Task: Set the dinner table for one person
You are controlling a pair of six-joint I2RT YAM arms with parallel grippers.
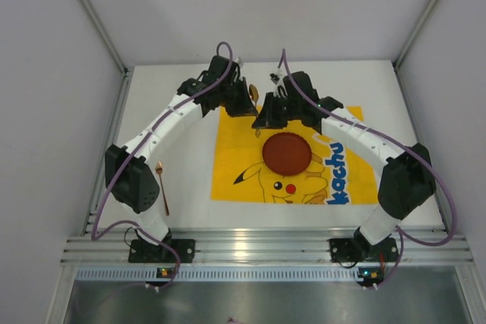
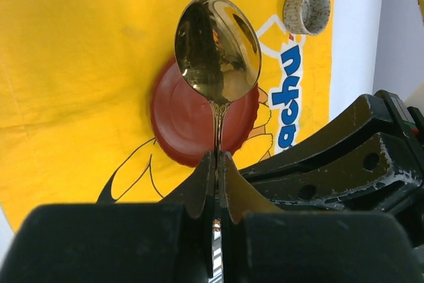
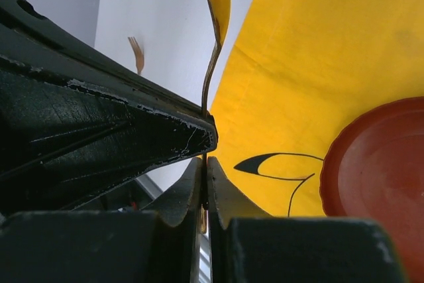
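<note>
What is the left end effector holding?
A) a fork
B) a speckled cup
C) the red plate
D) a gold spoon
D: in the left wrist view, the left end effector is shut on the thin handle of a gold spoon, and the red plate lies free on the mat behind it.

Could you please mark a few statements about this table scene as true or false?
The gold spoon lies flat on the yellow mat. False: the left end effector and right end effector grip its handle above the mat.
The red plate sits on the mat. True.
The fork lies on the plate. False: it lies on the white dinner table, left of the mat.
A small speckled cup stands on the mat. True.
</note>
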